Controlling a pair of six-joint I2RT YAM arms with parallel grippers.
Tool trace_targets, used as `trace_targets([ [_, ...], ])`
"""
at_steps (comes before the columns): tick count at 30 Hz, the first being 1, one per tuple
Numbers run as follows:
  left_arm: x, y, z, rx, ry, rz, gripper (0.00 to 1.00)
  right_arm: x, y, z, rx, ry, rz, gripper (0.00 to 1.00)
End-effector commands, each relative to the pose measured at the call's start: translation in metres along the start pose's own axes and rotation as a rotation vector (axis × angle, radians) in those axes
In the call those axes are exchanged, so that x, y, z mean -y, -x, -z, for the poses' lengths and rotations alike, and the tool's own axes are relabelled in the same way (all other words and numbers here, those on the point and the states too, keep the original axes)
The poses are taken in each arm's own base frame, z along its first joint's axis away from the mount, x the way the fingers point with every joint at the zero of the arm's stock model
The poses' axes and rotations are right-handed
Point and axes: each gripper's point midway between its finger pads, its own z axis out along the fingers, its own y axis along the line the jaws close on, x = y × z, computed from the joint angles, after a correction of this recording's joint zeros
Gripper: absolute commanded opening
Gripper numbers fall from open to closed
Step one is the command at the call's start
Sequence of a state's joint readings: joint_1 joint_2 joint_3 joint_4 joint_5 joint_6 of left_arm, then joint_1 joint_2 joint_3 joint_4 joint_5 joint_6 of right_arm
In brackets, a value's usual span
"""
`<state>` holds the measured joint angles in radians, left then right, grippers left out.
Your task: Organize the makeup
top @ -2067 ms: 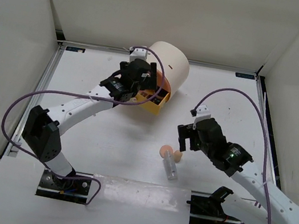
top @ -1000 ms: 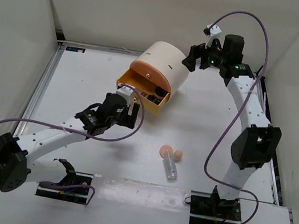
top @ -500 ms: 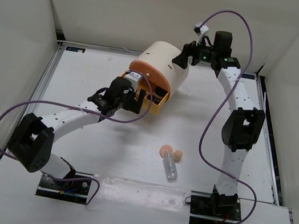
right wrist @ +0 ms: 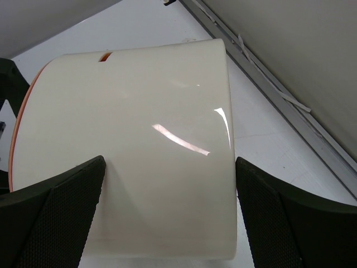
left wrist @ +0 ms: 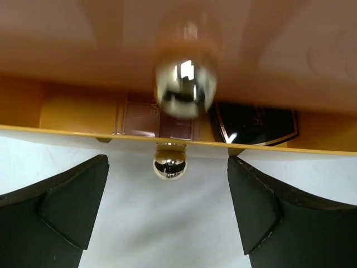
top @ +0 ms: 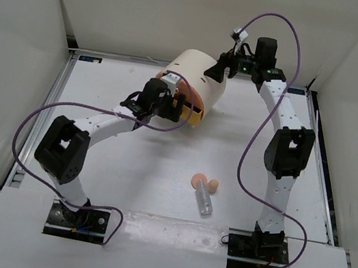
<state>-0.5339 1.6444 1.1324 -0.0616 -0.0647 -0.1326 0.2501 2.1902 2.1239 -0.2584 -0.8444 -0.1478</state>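
Two peach sponges [top: 199, 179] and a clear tube [top: 205, 200] lie on the table near the middle. In the left wrist view the yellow drawer [left wrist: 72, 134] stands slightly out, with a rose-gold palette [left wrist: 156, 114] and a black compact [left wrist: 254, 120] inside. My left gripper [left wrist: 167, 215] [top: 173, 109] is open just in front of the drawer's gold knob [left wrist: 170, 162], touching nothing. My right gripper [right wrist: 167, 223] [top: 214, 71] is open over the back of the cream cylinder box [right wrist: 134, 139], only the right finger by its edge.
The cream box [top: 200, 75] lies on its side at the back of the table, near the rear wall. A second gold knob [left wrist: 184, 89] sits on the drawer above. White walls enclose the table on three sides.
My left gripper has moved down to the box and the yellow drawer has slid further in. The right gripper has moved to the back of the box.
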Motion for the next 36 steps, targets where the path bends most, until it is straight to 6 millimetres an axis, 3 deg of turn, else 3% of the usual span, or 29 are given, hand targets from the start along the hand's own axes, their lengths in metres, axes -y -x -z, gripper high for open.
trace_targets([
  [1,0.000,0.059,-0.008,0.165,0.009,0.036,0.98,-0.022,-0.013,-0.012,-0.022,0.093,-0.026,0.96],
  [3,0.000,0.070,-0.013,0.186,0.019,0.035,0.98,-0.022,-0.014,-0.012,-0.025,0.088,-0.037,0.96],
  [10,-0.012,0.053,-0.036,0.130,0.051,0.108,0.98,-0.013,-0.019,-0.004,-0.034,0.030,-0.038,0.95],
  [15,-0.006,0.034,-0.025,0.104,-0.001,0.069,0.98,-0.006,-0.016,0.001,-0.024,0.004,-0.049,0.95],
  [16,-0.006,0.018,-0.023,0.084,-0.015,0.056,0.98,-0.004,-0.017,0.001,-0.024,0.003,-0.057,0.95],
  [20,0.003,0.005,-0.012,0.104,-0.111,0.033,0.98,0.002,-0.019,0.006,-0.020,-0.003,-0.073,0.95],
  [36,0.002,-0.015,-0.067,0.082,-0.163,0.114,0.85,0.011,-0.015,0.015,0.000,-0.018,-0.082,0.96],
])
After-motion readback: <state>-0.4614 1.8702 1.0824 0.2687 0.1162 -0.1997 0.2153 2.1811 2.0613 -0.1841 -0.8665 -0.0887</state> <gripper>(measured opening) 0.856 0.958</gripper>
